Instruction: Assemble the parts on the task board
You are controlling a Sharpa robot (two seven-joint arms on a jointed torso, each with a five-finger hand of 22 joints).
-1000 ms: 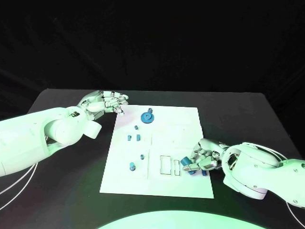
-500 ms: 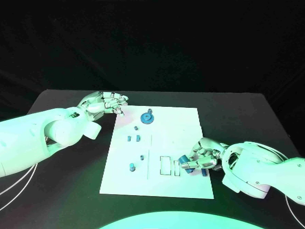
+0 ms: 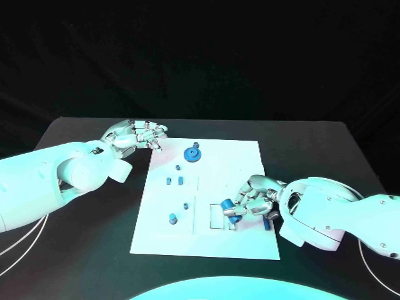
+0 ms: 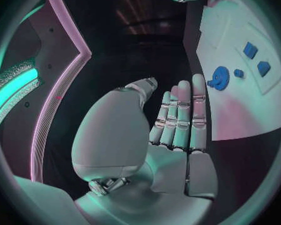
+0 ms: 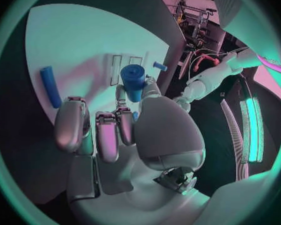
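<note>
1. Since a moment ago my right hand (image 3: 250, 203) has slid inward over the task board (image 3: 227, 164), away from its right edge, pinching a blue cylinder (image 5: 133, 82) above the rectangular slots.
2. My left hand (image 3: 139, 134), fingers straight and together, holds nothing beside the board's far-left corner.

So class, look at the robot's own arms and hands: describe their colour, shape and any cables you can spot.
Both arms are bulky, rounded, smooth white shells. Each ends in a silver metal hand, left and right, with segmented fingers and smooth rounded pads. Thin white cables loop under the left arm, and another under the right. A few small dark marks on the shells can be made out.
</note>
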